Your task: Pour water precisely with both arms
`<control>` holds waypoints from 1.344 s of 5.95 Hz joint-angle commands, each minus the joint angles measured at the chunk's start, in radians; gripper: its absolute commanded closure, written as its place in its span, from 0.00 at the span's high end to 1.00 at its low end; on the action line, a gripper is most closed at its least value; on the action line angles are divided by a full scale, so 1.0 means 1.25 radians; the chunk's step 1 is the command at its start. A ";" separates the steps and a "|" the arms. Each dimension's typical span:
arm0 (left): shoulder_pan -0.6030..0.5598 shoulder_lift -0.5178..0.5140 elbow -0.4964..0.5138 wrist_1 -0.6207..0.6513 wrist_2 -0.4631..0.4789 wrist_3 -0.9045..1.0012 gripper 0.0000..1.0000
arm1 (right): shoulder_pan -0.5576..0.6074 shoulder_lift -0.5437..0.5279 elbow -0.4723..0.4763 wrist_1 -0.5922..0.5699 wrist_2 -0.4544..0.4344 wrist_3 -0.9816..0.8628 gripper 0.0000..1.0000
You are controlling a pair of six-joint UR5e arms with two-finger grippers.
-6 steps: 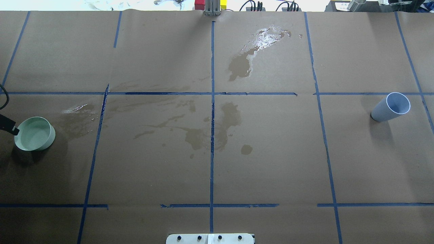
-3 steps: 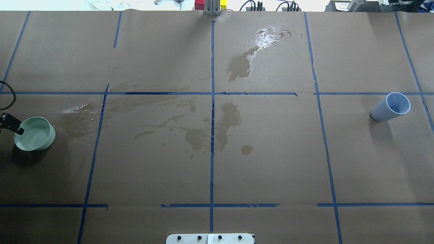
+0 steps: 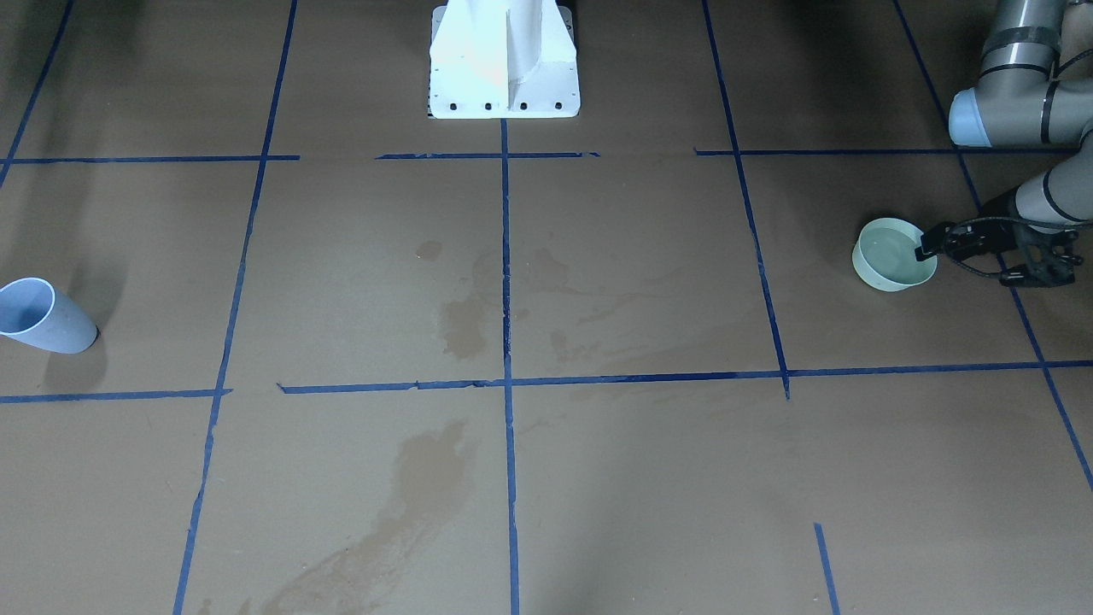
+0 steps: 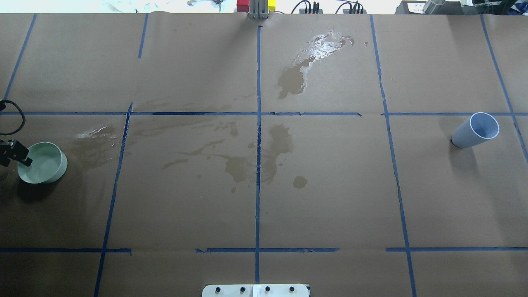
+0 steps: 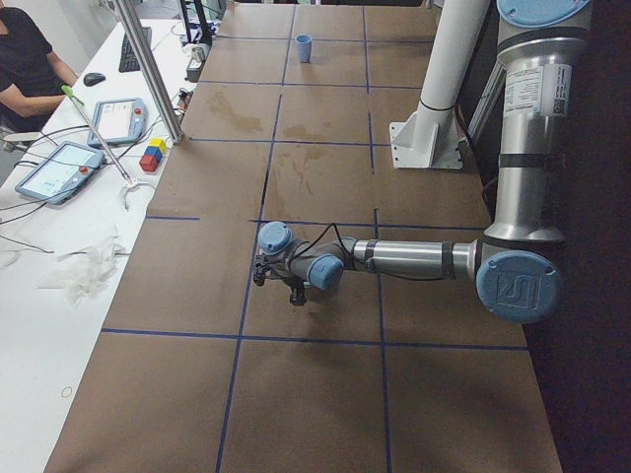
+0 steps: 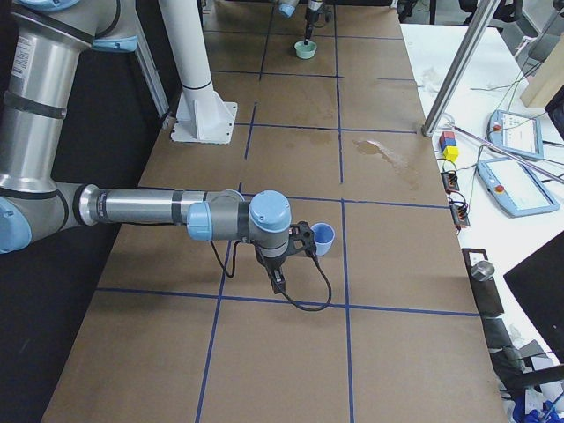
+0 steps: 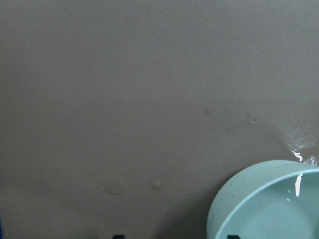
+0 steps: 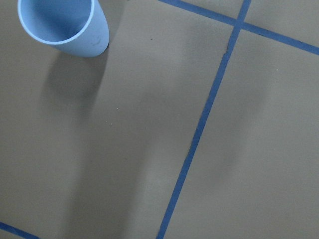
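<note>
At 9 o'clock on the desk (image 4: 185,206), as seen from overhead, the water (image 7: 281,211) is held in a pale green bowl (image 4: 62,167) that stands flat on the brown paper. The left arm (image 3: 1020,115) is positioned beside it, with its jaws set at the bowl's 9 o'clock edge. In the left wrist view two dark tips just show at the lower border, one outside the bowl wall and one over its inside. The left jaws are therefore read as parted astride the rim, with nothing gripped.

At 3 o'clock, well apart from the bowl, a blue cup (image 4: 474,132) is stood upright; whether anything is in it cannot be told. The right arm (image 6: 150,210) is seen only from the desk's right end, its jaws well above the desk, short of the cup. The right jaws are parted, and no fingers appear in the right wrist view. Dark wet stains (image 4: 247,165) are spread near the centre and toward 12 o'clock.

The task is judged to be at its very start, since neither vessel is lifted and no water is being poured. Nearly everything appears to be left. The bowl rim must be pinched, the cup taken up, the two brought together, and the water tipped across without adding to the stains.
</note>
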 commanded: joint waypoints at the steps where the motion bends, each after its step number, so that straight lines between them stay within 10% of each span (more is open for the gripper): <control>1: 0.008 -0.003 0.000 0.000 -0.003 0.000 0.49 | 0.000 0.000 0.001 0.001 0.000 -0.002 1.00; 4: 0.008 -0.010 -0.009 0.000 -0.006 -0.002 0.01 | 0.000 0.000 0.001 0.001 0.000 -0.002 1.00; 8: 0.008 -0.075 -0.041 -0.020 -0.121 -0.119 0.00 | 0.000 0.000 0.006 0.000 0.000 -0.001 1.00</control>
